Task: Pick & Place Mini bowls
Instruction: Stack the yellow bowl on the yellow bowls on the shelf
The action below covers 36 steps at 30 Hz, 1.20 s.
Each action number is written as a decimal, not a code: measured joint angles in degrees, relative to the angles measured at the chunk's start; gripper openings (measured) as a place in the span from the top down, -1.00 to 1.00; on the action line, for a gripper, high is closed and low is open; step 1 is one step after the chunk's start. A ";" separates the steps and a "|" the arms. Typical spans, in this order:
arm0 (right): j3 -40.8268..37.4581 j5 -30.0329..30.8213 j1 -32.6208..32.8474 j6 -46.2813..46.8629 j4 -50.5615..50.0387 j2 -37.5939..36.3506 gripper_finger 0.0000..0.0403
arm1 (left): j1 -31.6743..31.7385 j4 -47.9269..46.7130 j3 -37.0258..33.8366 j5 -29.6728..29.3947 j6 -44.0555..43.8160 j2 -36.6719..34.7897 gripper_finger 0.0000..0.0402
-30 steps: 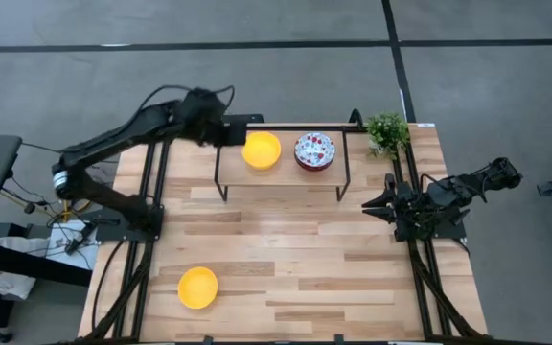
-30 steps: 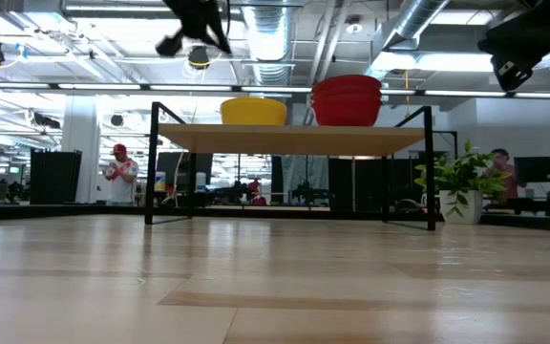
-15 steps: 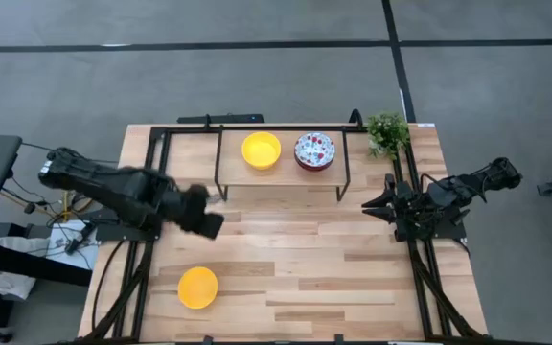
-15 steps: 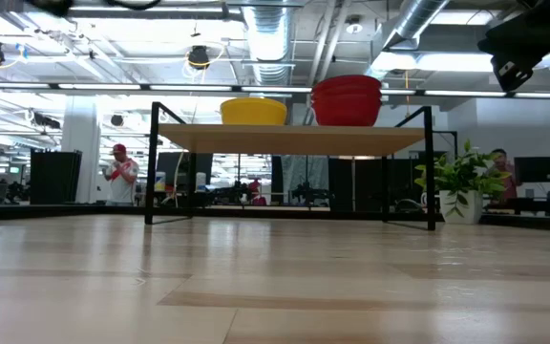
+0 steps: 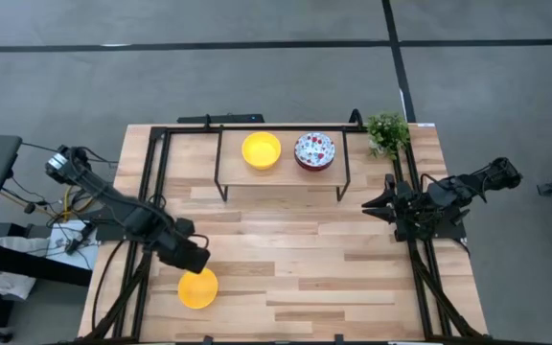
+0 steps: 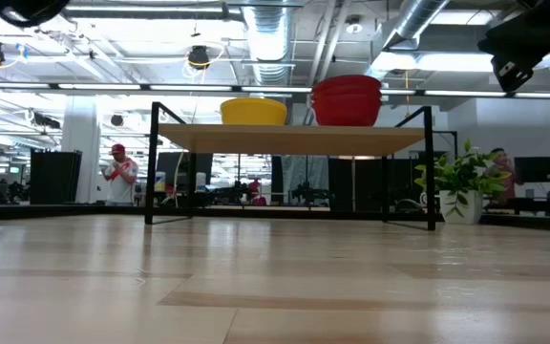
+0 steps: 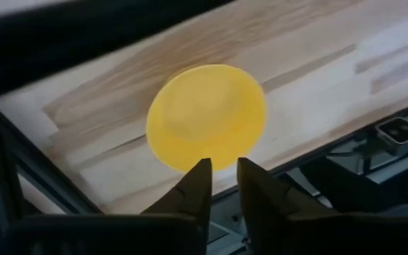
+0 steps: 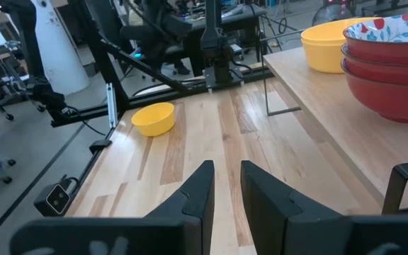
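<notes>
Yellow mini bowl (image 7: 206, 117) lies below the left claw (image 7: 218, 180), whose narrowly parted fingers should widen further before straddling the rim.

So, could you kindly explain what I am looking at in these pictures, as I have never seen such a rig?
It is a robot with two dark arms at a wooden table, each ending in two-fingered jaws. One picture looks straight down, one looks level across the table top, and one comes from each wrist. On a small raised shelf stand a yellow bowl and a stack of red bowls with a floral inside; a green plant stands beside the shelf. A second yellow bowl lies near the table's front edge. The left gripper hangs just over it, jaws slightly apart, holding nothing. The right gripper waits at the table's right side, also empty.
</notes>
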 joint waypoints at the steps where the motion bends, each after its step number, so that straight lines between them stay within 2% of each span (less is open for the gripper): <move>1: 0.00 0.00 -0.02 -0.01 0.00 0.00 0.70 | -0.51 0.07 -0.42 -0.07 -0.45 0.00 0.64; 14: 0.00 0.00 0.00 -0.01 0.00 0.00 0.70 | -2.45 1.29 -5.65 -0.39 -0.56 0.00 0.08; 19: 0.00 0.00 -0.02 0.00 0.00 -0.01 0.70 | -3.53 5.41 -9.03 0.40 -1.45 0.00 -0.07; 25: 0.00 0.01 -0.02 0.54 0.00 -0.01 0.70 | -4.33 12.25 -12.95 0.48 -2.28 0.00 -0.11; 36: 0.00 0.07 -0.02 1.13 0.00 -0.02 0.70 | -4.64 13.83 -17.73 2.73 -2.35 0.00 -0.09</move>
